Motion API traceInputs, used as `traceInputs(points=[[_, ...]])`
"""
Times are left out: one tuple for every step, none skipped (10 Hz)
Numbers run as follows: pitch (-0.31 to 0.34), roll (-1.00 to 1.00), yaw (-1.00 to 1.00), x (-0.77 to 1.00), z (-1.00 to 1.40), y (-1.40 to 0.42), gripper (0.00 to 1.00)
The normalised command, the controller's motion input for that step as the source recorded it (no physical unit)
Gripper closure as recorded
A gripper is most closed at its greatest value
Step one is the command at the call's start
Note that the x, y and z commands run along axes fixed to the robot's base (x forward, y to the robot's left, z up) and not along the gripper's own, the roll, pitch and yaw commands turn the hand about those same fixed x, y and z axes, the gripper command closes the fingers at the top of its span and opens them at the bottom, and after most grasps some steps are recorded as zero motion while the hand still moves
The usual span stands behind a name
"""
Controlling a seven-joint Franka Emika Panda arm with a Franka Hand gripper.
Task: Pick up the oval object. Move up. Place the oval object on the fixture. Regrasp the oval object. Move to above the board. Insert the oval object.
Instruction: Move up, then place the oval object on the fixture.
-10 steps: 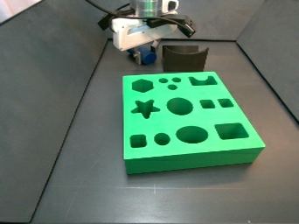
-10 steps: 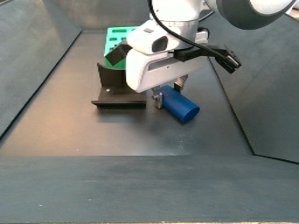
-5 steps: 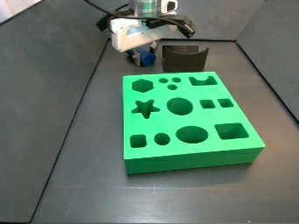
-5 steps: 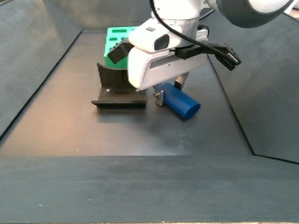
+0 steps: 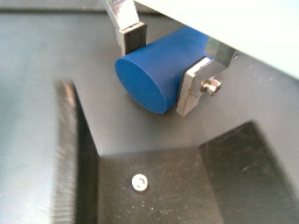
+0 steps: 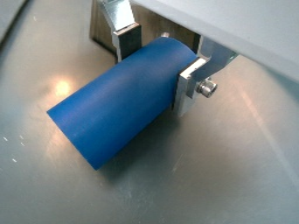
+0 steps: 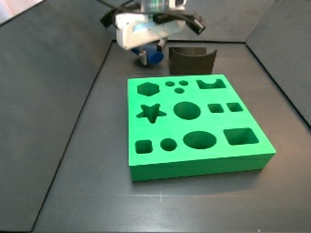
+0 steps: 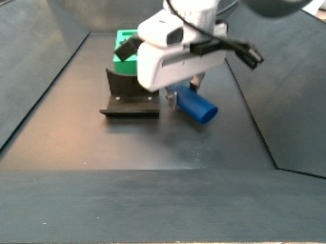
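Note:
My gripper (image 5: 163, 66) is shut on the oval object (image 5: 152, 74), a smooth blue peg with a dark blue end. Both wrist views show the silver fingers (image 6: 191, 80) pressed against its two sides. In a side view the gripper (image 8: 188, 95) holds the peg (image 8: 196, 108) just above the floor, beside the fixture (image 8: 124, 95). In another side view the gripper (image 7: 151, 52) and the peg (image 7: 151, 58) are at the far end, left of the dark fixture (image 7: 191, 59) and behind the green board (image 7: 170, 127). The fixture's base plate (image 5: 176, 184) shows in a wrist view.
Dark walls enclose the floor on both sides (image 7: 73, 91). The board's far corner (image 8: 125, 40) shows behind the fixture. The arm's white body (image 8: 173, 52) hangs over the fixture and the peg.
The gripper has risen a little with the blue peg in it; the peg has come off the floor. The fixture and the board have not moved.

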Motion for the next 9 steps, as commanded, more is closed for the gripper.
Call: traceInputs(points=[[0.012,0.02,0.0,-0.04,0.55,-0.03,1.0],[0.02,0.03,-0.01,-0.03,0.39,-0.02,1.0],[0.031,0.04,-0.01,-0.02,0.23,0.0,1.0],[0.0,0.0,0.0,0.0,1.0,0.0,1.0],[0.007,0.0,0.0,0.0,1.0,0.0,1.0],[0.025,0.01,-0.01,-0.01,1.0,0.0,1.0],[0.028,0.02,-0.01,-0.01,1.0,0.0,1.0],[0.029,0.03,-0.02,-0.02,1.0,0.01,1.0],[0.03,0.04,-0.02,-0.02,1.0,0.01,1.0]])
